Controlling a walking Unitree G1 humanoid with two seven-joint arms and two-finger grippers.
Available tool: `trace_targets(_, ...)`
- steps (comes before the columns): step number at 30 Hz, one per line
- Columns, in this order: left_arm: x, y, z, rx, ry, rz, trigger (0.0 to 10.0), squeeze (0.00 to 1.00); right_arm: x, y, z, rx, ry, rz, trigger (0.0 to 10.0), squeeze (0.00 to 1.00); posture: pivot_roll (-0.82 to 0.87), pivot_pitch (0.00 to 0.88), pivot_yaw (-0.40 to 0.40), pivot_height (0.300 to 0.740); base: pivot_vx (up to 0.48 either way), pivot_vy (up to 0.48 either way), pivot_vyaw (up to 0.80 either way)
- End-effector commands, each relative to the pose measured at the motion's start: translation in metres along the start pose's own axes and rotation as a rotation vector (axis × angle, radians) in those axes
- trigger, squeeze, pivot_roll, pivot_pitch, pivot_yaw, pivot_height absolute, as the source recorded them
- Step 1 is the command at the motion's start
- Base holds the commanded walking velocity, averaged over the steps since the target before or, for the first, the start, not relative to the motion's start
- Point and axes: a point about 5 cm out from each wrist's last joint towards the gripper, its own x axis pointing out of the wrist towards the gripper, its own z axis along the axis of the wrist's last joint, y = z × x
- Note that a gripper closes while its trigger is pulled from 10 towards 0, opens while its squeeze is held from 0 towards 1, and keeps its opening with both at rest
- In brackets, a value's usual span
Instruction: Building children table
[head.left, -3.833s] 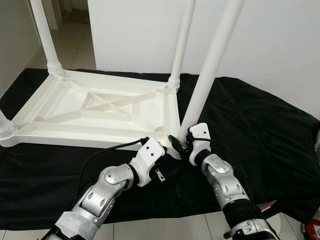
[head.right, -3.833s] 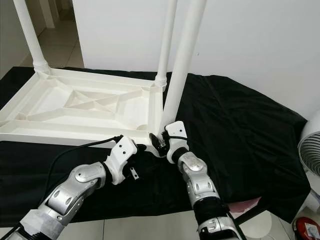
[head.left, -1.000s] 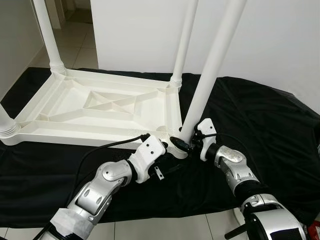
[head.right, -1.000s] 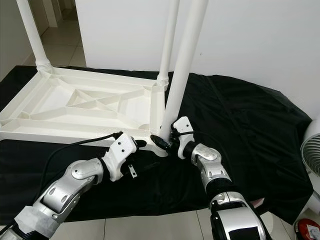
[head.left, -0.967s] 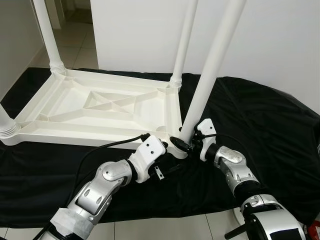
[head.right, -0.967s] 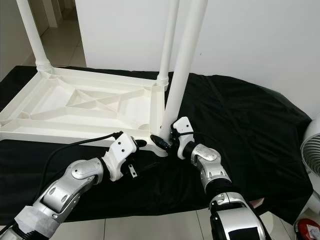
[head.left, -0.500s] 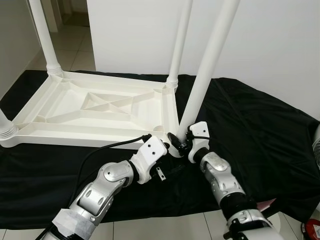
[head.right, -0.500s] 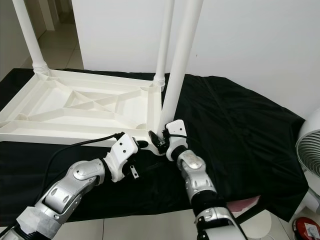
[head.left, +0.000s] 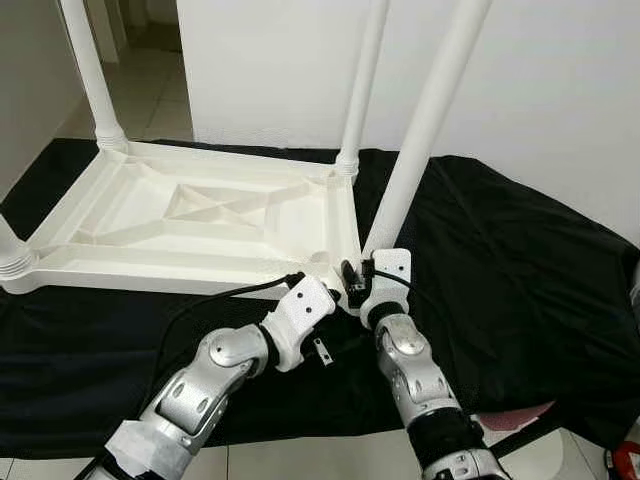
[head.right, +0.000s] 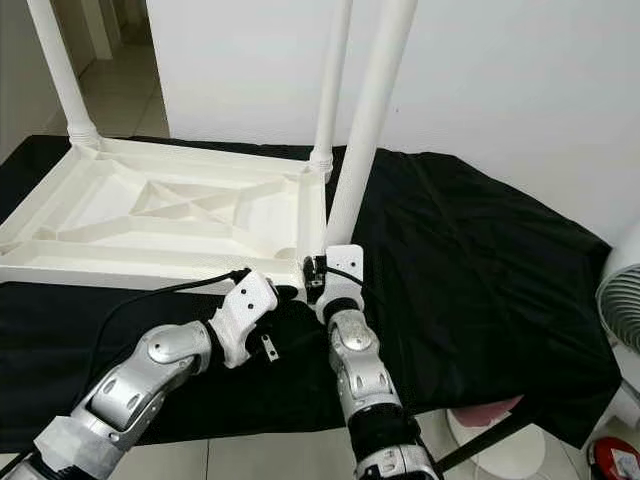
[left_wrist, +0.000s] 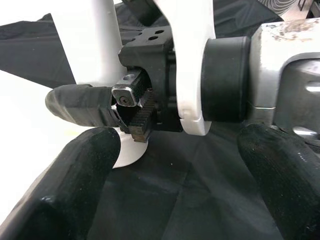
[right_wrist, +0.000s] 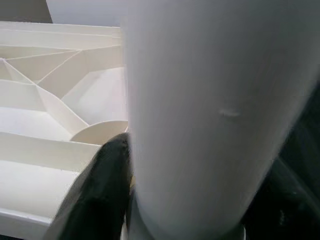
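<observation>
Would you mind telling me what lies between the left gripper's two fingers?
In the left wrist view, black cloth lies between the left gripper's open fingers, with the right gripper beyond.

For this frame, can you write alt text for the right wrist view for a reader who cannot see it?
A thick white plastic table leg stands close to the camera, with the right gripper's black fingers pressed against both its sides near its base. Behind it lies the ribbed underside of the upturned white plastic tabletop.
</observation>
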Motion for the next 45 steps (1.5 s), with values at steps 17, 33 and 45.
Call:
trace_targets(17,0.003,-0.008,-0.002,-0.004,0.012,-0.072,10.0,0.0,-0.025,-0.032,-0.003,-0.014,-0.009,0.154,10.0,0.0,0.06,0.0,-0.086,0.74,0.0,0.0,0.0)
trace_targets(33,0.001,-0.006,-0.003,0.004,0.019,-0.087,10.0,0.0,-0.023,-0.068,0.01,-0.167,-0.013,0.444,10.0,0.0,0.05,0.0,-0.068,0.74,0.0,0.0,0.0)
trace_targets(45,-0.006,0.0,-0.003,0.02,0.033,-0.079,10.0,0.0,0.008,-0.048,0.013,-0.224,0.018,0.604,10.0,0.0,0.07,0.0,-0.063,0.74,0.0,0.0,0.0)
